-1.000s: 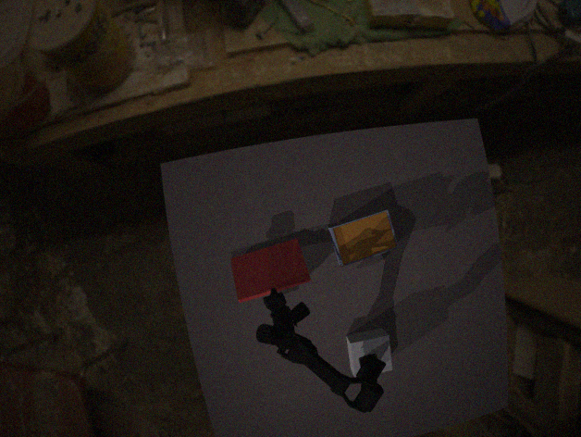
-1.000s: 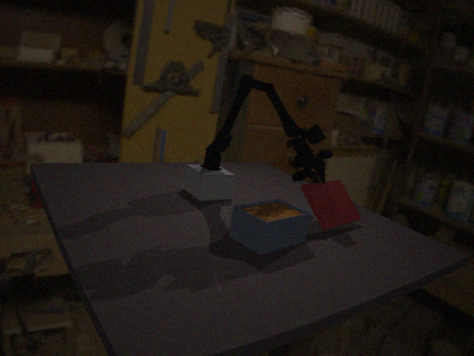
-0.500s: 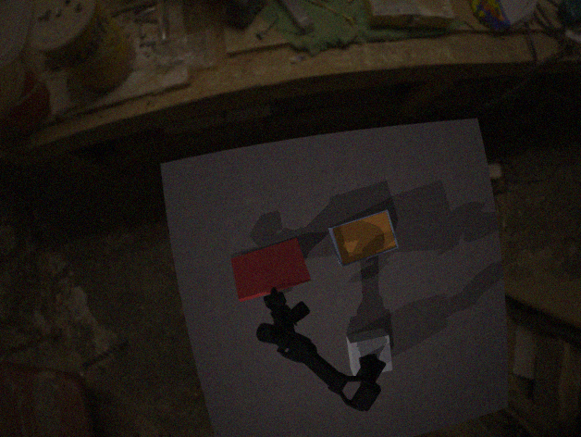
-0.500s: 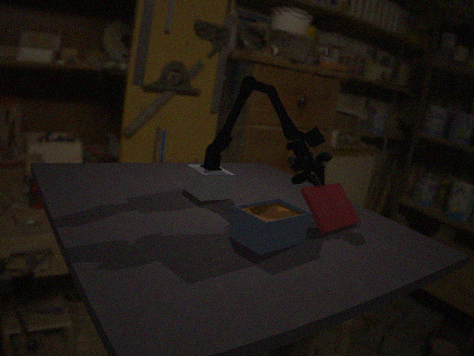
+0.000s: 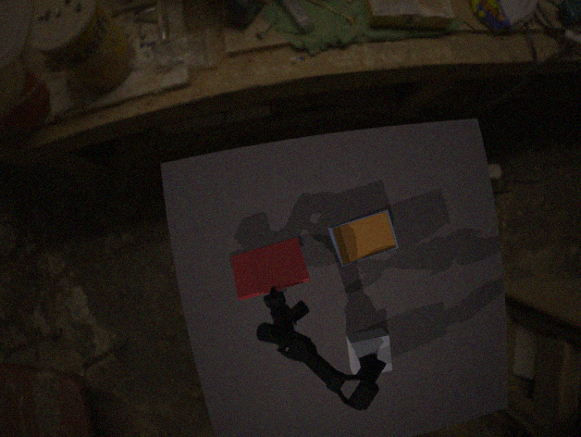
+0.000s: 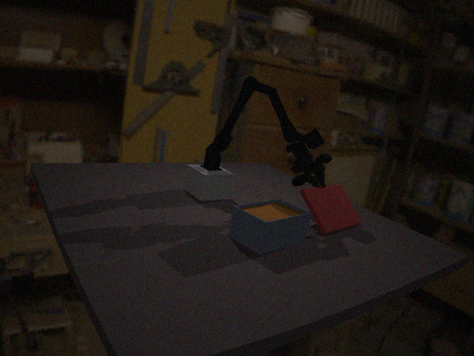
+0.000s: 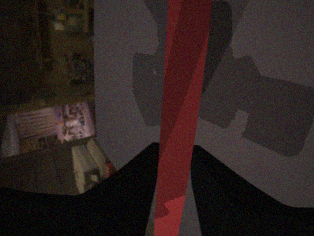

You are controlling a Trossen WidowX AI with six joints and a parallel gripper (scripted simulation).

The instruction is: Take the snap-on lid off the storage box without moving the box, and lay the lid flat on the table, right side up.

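Note:
The red lid (image 5: 269, 268) (image 6: 331, 209) (image 7: 181, 110) is off the box and steeply tilted, its lower edge close to the table; contact is unclear. My gripper (image 5: 274, 290) (image 6: 321, 186) (image 7: 174, 150) is shut on the lid's raised edge. The wrist view shows the lid nearly edge-on between the fingers. The blue storage box (image 5: 335, 245) (image 6: 269, 237) stands open and upright on the table (image 5: 422, 155) (image 6: 153, 298), its inside orange. In the top view the lid is left of the box, with a gap between them.
The arm stands on a pale base block (image 5: 354, 352) (image 6: 208, 186) at the table's far side in the exterior view. In the exterior view the box is close beside the lid, and the table's right edge runs beyond the lid. Dark shadows cross the table.

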